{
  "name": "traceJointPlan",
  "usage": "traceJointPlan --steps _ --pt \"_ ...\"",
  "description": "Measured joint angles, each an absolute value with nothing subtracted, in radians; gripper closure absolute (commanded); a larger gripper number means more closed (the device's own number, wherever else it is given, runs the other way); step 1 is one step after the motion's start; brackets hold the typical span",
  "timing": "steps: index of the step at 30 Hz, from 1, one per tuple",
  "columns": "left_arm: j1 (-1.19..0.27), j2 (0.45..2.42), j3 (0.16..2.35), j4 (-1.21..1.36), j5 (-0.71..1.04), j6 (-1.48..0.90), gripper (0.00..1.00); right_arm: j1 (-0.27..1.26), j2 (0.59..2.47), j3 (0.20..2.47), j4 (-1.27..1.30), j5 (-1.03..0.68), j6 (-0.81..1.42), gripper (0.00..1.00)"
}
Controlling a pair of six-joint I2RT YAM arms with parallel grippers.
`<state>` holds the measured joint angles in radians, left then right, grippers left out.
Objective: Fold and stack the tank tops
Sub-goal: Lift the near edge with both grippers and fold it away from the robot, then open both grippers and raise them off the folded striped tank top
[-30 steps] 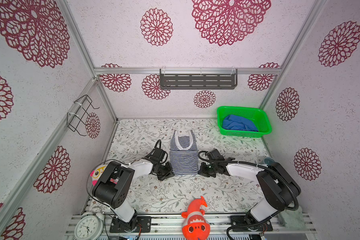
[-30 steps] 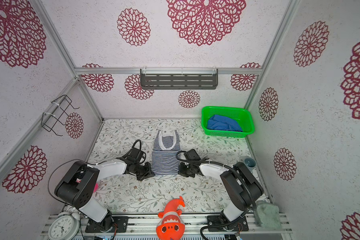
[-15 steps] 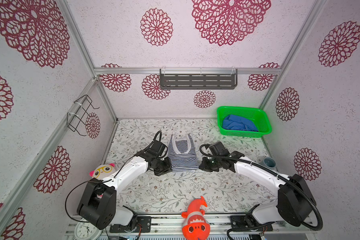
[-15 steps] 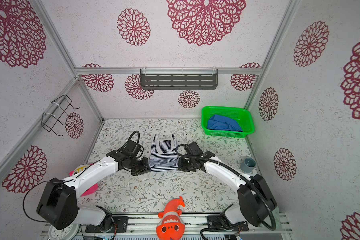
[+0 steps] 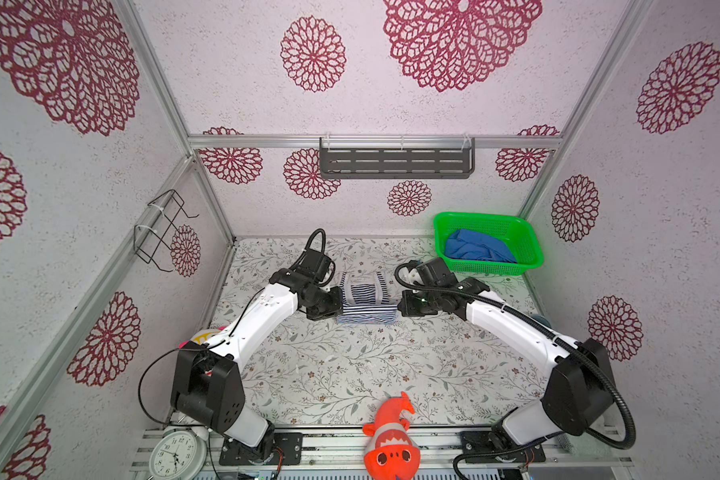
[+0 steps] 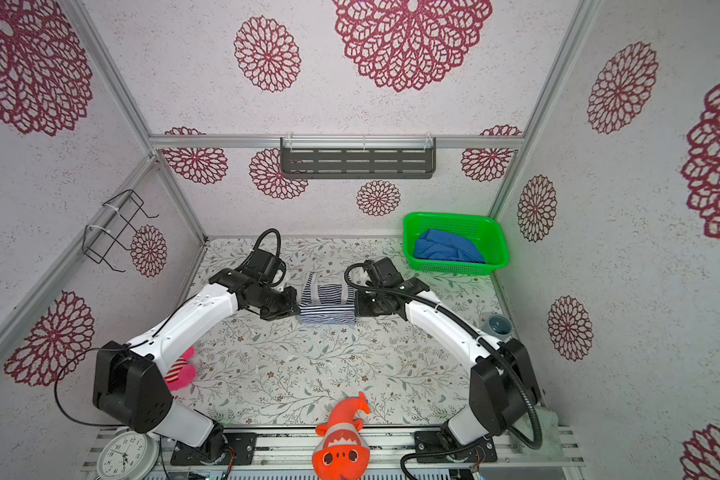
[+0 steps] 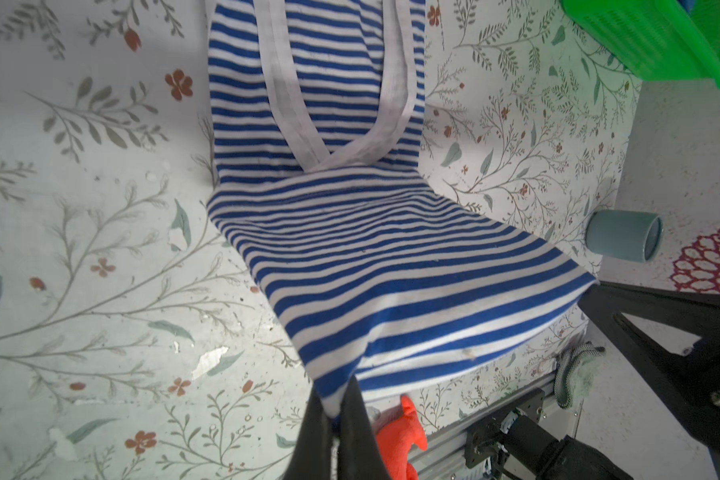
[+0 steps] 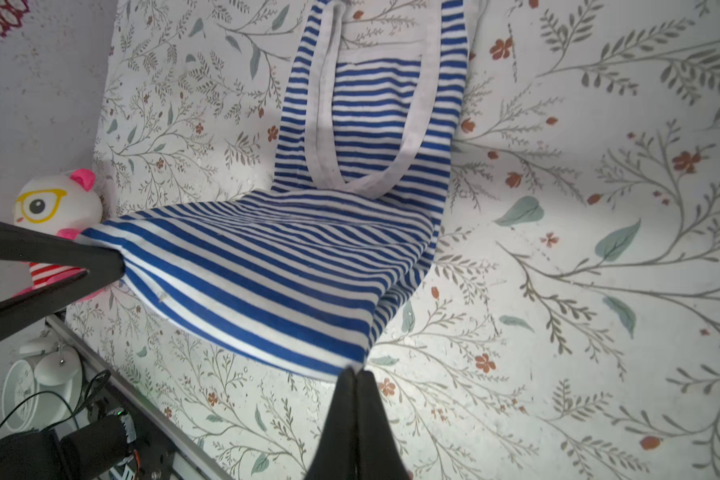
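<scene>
The left gripper is fully closed, pinching one hem corner of the navy-and-white striped cloth tank top. The garment spans between both grippers. Its hem half is raised off the floral-print table mat, and its straps lie flat beyond the fingertips. The right gripper is fully closed on the opposite hem corner. The plain royal blue tank top lies crumpled in the green plastic basket, well beyond the right gripper.

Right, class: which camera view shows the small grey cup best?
The left wrist view: the grey cup is large and clear there, side and rim showing. In both top views it is small beside the right arm, which partly hides it in a top view. The right wrist view misses it.
</scene>
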<state>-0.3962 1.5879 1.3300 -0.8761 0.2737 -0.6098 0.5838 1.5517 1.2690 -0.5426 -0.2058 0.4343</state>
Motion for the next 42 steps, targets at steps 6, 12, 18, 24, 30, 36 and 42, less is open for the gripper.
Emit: traceJointPlan --steps 6,12,18,24,30,36,42 --pt "-0.334 1.708 1.403 -0.831 0.311 -0.549 1.00 0.547 1.683 1.361 -0.522 -0.206 0.364 1.00" --pt "-0.287 1.861 1.527 -0.793 0.355 -0.503 1.00 0.499 1.832 1.477 -0.480 -0.207 0.318 1.00" --pt "-0.234 2.011 1.664 -0.762 0.393 -0.469 1.00 0.471 2.002 1.640 -0.454 -0.205 0.269 1.00" --pt "-0.183 2.148 1.738 -0.712 0.434 -0.459 0.86 0.459 2.159 1.789 -0.432 -0.210 0.253 1.00" --pt "-0.150 2.278 1.891 -0.690 0.424 -0.432 0.38 0.426 2.277 1.880 -0.421 -0.150 0.266 0.68" --pt "-0.123 2.253 1.918 -0.661 0.378 -0.420 0.30 0.378 2.285 1.901 -0.389 -0.096 0.263 0.38" --pt "-0.135 2.094 1.705 -0.579 0.331 -0.472 0.48 0.380 2.150 1.737 -0.318 -0.094 0.315 0.59"
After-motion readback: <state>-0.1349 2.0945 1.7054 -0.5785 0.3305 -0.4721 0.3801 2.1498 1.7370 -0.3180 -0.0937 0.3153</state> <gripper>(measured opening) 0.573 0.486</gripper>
